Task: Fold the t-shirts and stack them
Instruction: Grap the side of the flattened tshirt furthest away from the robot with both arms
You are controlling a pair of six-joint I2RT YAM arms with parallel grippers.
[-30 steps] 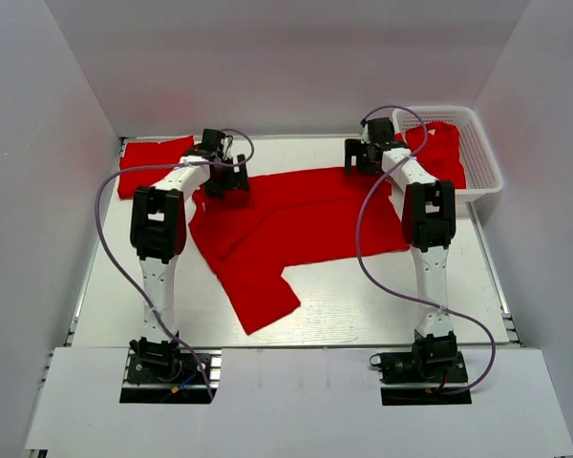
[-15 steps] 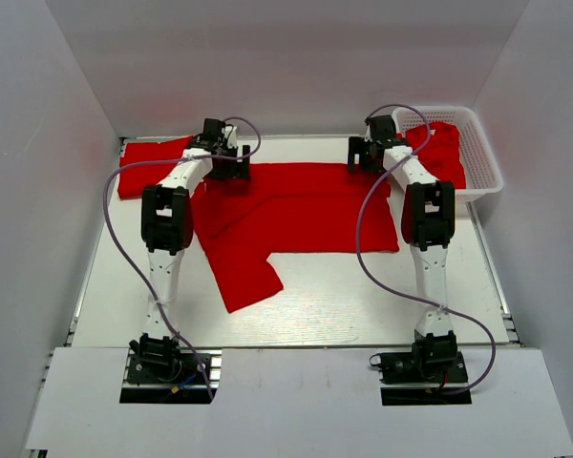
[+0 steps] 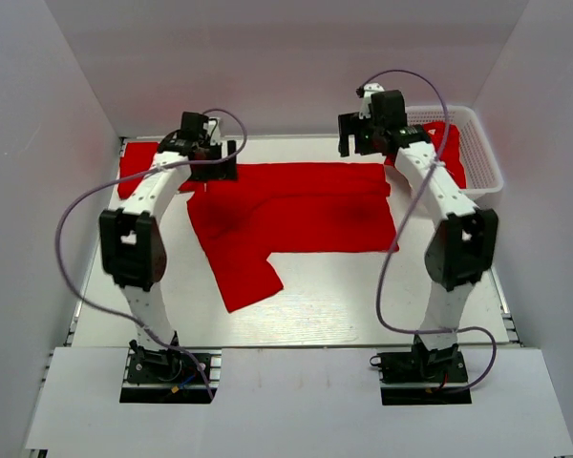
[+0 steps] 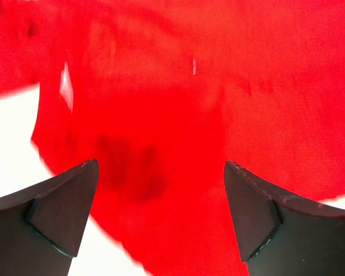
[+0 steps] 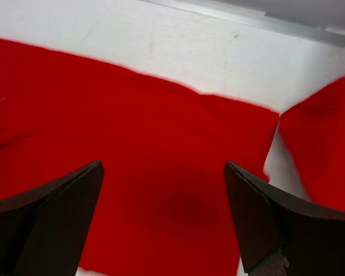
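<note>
3 red t-shirts, 1 white basket (image 3: 487, 181), 2 pincers. Spread t-shirt (image 3: 306, 210) lies flat on desk (image 3: 382, 296) just beside basket, long axis pointing at basket, one flap jutting toward the near edge. Bunched t-shirt (image 3: 447, 153) sits inside basket. Folded t-shirt (image 3: 134, 172) lies well apart from basket. Left pincer (image 4: 161, 167) and right pincer (image 5: 163, 167) are both released, jaws wide, grasping nothing, over spread t-shirt's far edge.

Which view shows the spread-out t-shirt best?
Top external: nearly the whole spread t-shirt shows, outline and all. The left wrist view shows only blurred red fabric; the right wrist view shows just a broad stretch along the far edge.
</note>
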